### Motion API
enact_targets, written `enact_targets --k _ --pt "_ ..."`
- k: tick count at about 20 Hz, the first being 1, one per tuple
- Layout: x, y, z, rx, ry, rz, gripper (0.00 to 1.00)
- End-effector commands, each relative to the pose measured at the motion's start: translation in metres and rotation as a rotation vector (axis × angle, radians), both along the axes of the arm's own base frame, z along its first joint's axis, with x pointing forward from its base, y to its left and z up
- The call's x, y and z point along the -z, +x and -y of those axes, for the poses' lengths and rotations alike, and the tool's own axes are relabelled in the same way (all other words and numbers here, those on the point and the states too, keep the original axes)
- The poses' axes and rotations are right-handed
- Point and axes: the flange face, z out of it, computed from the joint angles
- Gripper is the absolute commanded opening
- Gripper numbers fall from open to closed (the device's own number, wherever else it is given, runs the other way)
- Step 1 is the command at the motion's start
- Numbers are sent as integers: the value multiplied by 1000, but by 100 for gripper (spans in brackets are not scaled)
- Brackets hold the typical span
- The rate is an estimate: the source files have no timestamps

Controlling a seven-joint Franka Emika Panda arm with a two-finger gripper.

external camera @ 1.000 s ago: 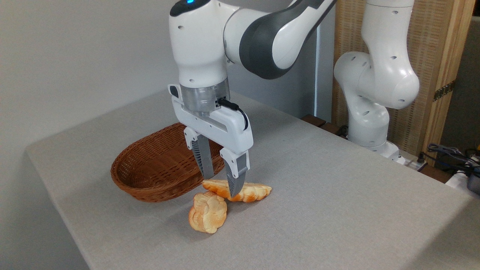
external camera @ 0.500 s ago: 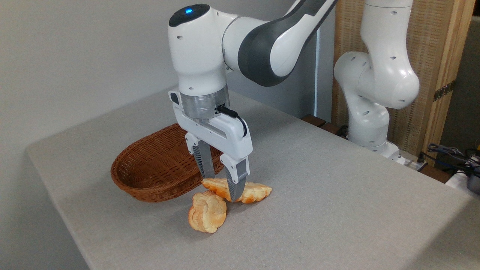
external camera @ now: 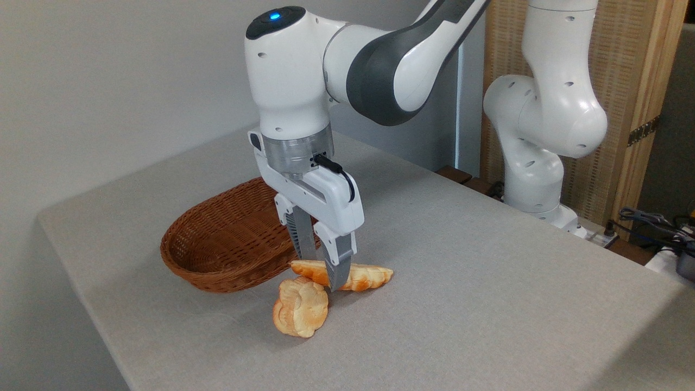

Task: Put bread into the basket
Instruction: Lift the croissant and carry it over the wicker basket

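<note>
Bread (external camera: 361, 276) golden-orange, elongated, lobed edges, between tool's closing fingers, beside basket (external camera: 217, 244)

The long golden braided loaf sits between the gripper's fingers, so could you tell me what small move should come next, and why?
Probably a short straight lift. The gripper is still closing around the long golden braided loaf, which lies low by the rounder lumpy bread piece and outside the brown woven wicker basket, whose rim it must clear.

We see the oval brown wicker basket (external camera: 228, 239) just left of our pincer (external camera: 323, 270), its near rim close beside the long golden braided bread (external camera: 361, 276). The rounder lumpy bread piece (external camera: 300, 308) crowds the front. To the right, the grey desk (external camera: 488, 282) lies open.
</note>
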Motion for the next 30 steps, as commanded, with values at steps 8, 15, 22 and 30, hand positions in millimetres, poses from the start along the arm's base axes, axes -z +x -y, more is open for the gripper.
enact_targets --k 8,15,22,30 --pt "-25 -9 -7 2 -22 29 46" --pt "-73 -8 -2 -28 -94 53 47" --pt "-118 -3 17 -88 -212 92 49" --pt "-117 0 70 -193 -266 54 100"
